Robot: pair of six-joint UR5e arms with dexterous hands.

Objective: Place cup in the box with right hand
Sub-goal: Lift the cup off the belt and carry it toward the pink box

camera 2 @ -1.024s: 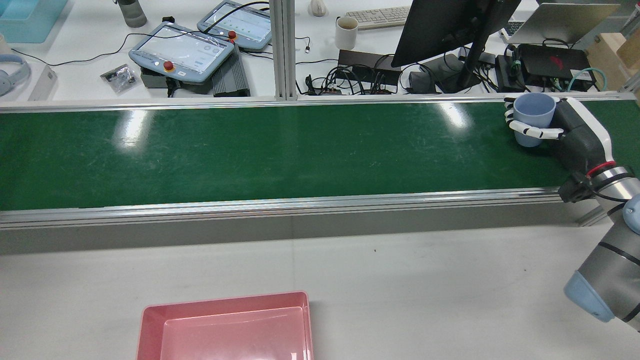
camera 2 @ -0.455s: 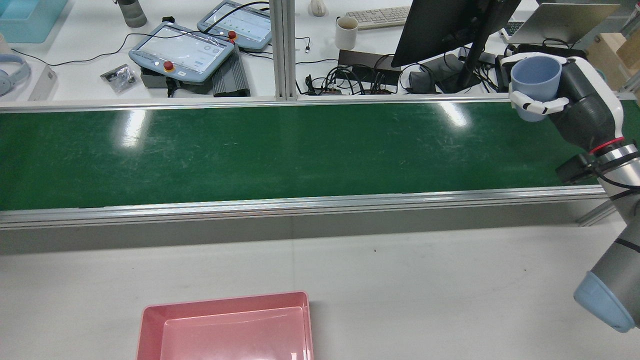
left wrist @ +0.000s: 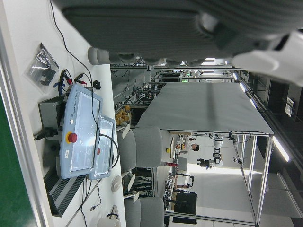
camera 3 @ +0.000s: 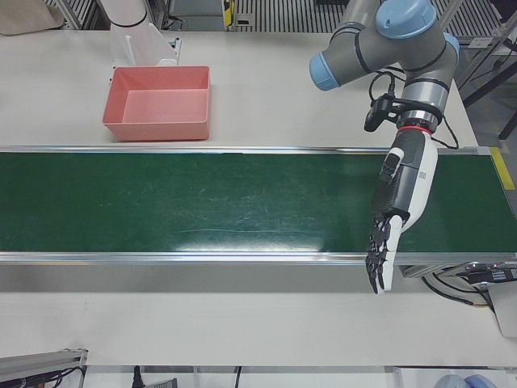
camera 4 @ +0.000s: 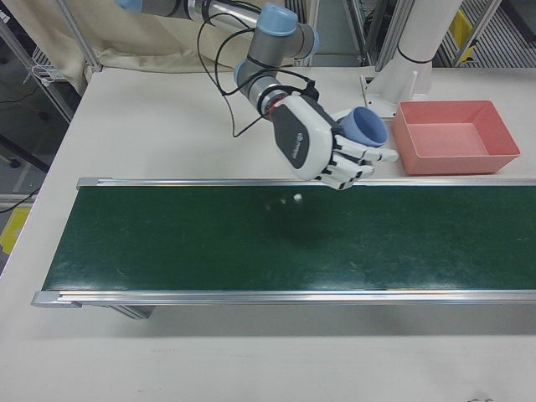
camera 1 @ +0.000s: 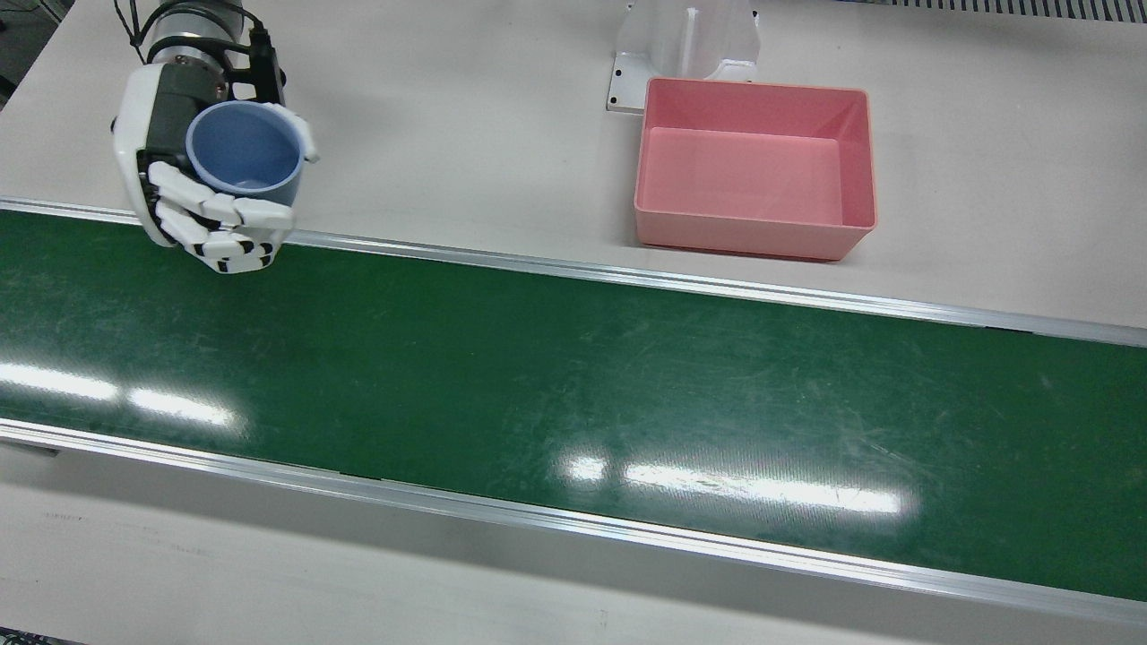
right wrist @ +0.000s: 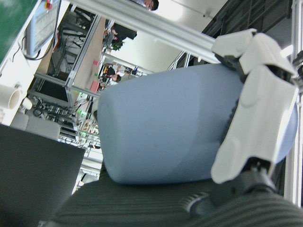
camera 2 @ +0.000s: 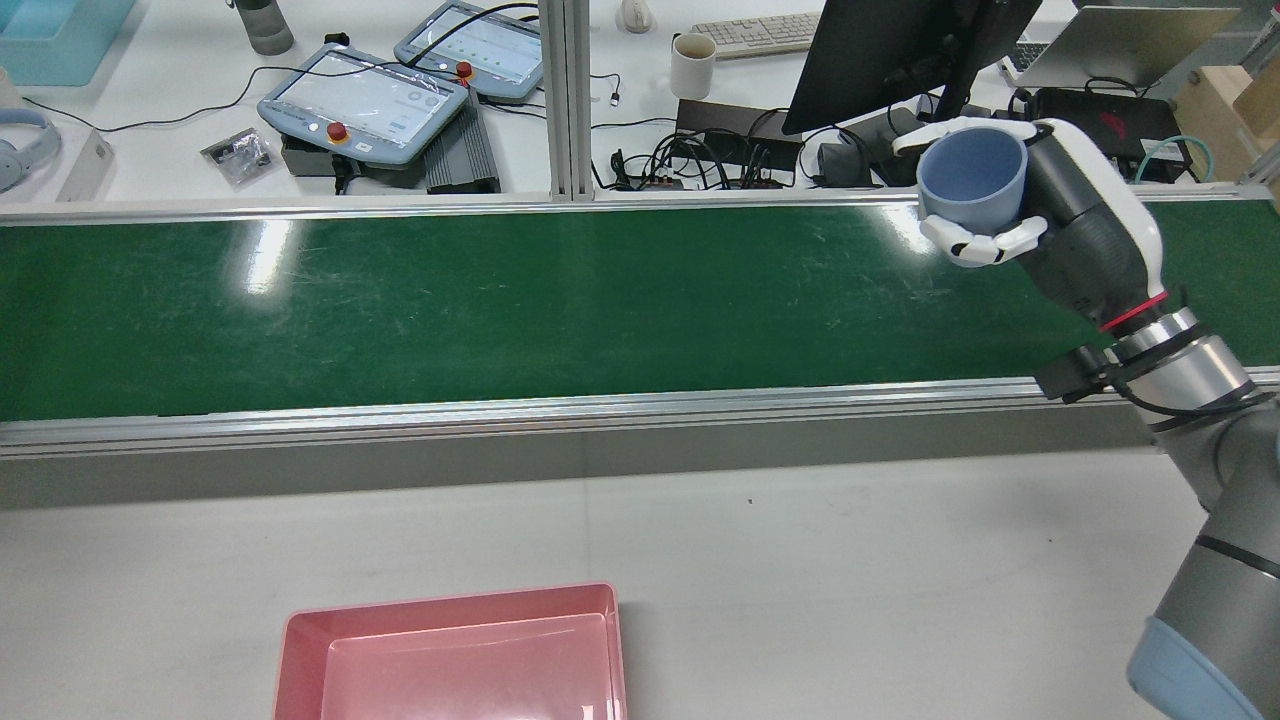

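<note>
A light blue cup (camera 1: 244,159) is held upright, mouth up, in my right hand (camera 1: 211,202), whose white fingers wrap its side. Hand and cup hover above the belt's edge at the front view's far left. The same cup (camera 2: 975,185) appears at the rear view's right, in the right-front view (camera 4: 362,127), and close up in the right hand view (right wrist: 175,132). The pink box (camera 1: 748,237) stands empty on the white table, far from the cup. My left hand (camera 3: 401,194) is open, fingers stretched nearly level over the belt's other end.
A green conveyor belt (camera 1: 573,376) with aluminium rails runs across the table. A white pedestal (camera 1: 685,45) stands right behind the box. Beyond the belt in the rear view are teach pendants (camera 2: 365,100), a monitor (camera 2: 900,50), a mug and cables.
My right hand has lifted the cup off the belt and carried it leftward in the rear view, still upright and still gripped.
</note>
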